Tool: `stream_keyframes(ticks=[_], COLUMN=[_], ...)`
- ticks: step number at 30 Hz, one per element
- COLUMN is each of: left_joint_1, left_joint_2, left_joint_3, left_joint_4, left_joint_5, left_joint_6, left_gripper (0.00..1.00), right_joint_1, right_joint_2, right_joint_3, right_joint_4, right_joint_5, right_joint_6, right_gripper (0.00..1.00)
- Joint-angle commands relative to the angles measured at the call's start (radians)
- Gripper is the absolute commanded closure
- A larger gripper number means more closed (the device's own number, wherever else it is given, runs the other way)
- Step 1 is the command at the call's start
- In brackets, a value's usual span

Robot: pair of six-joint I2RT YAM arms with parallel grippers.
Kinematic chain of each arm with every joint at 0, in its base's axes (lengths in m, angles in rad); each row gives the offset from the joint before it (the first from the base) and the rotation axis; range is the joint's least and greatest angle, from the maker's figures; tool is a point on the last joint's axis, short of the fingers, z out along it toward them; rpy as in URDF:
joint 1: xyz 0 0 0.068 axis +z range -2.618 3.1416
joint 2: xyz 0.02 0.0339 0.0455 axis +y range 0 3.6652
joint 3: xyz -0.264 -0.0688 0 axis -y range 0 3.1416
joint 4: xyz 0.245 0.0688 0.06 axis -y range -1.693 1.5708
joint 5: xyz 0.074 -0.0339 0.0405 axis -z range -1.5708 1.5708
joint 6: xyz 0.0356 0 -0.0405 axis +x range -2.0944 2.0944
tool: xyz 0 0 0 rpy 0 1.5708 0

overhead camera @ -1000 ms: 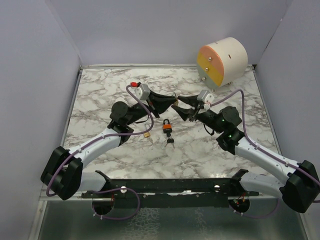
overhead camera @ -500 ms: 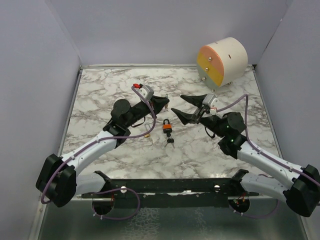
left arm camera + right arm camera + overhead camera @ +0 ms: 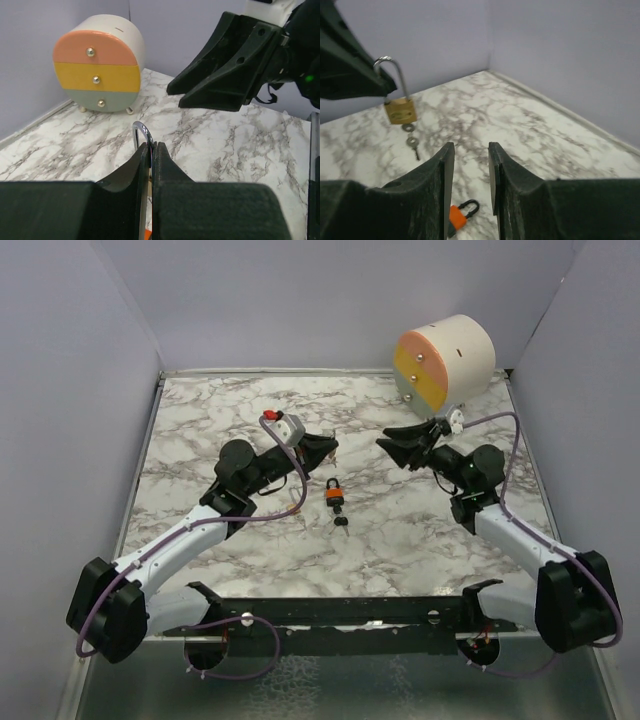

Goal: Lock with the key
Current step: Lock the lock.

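The marble table [image 3: 200, 430] carries a round drawer chest [image 3: 445, 362] at its far right corner, its coloured drawer fronts facing the arms.

The left gripper [image 3: 328, 447] hangs over the middle of the table, fingers pressed together on the shackle [image 3: 135, 134] of a brass padlock [image 3: 400, 111]. The right gripper [image 3: 392, 448] faces it from the right. Its fingers stand slightly apart with nothing between them.

The brass padlock hangs clear of the table from the left fingertips. Its long axis is upright, with the shackle on top and the body pointing down. The fingers cover one leg of the shackle, so whether it is latched cannot be told. A key ring [image 3: 408, 127] and a key [image 3: 413, 146] dangle in line under the body.

An orange padlock [image 3: 333, 492] lies flat on the marble below and between the two grippers. Its long axis runs near to far and its dark shackle points away from the arm bases. A small bunch of keys [image 3: 342, 522] lies just beside its near end.

A second ago the two grippers were almost tip to tip above the orange padlock. Half a second ago the right one stood partly open. It has since drawn back toward the drawer chest and narrowed its gap. The left gripper and the orange padlock have barely shifted.
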Motion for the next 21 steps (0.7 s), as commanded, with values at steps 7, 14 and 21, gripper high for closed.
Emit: stream_keyframes(ticks=[7, 14, 21], left_joint_1=[0.011, 0.011, 0.011], left_joint_2=[-0.053, -0.043, 0.021], left_joint_3=[0.007, -0.009, 0.027], left_joint_4=[0.186, 0.323, 0.373], left_joint_5=[0.321, 0.427, 0.452], left_joint_6=[-0.02, -0.087, -0.158], left_gripper=[1.0, 1.0, 1.0], right_joint_1=[-0.026, -0.028, -0.028], right_joint_2=[0.272, 0.354, 0.275], right_joint_3=[0.028, 0.057, 0.031], right_joint_4=[0.688, 0.95, 0.858], right_joint_5=[-0.619, -0.66, -0.61], right_joint_6=[0.521, 0.716, 0.639], right_gripper=[0.72, 0.74, 0.67])
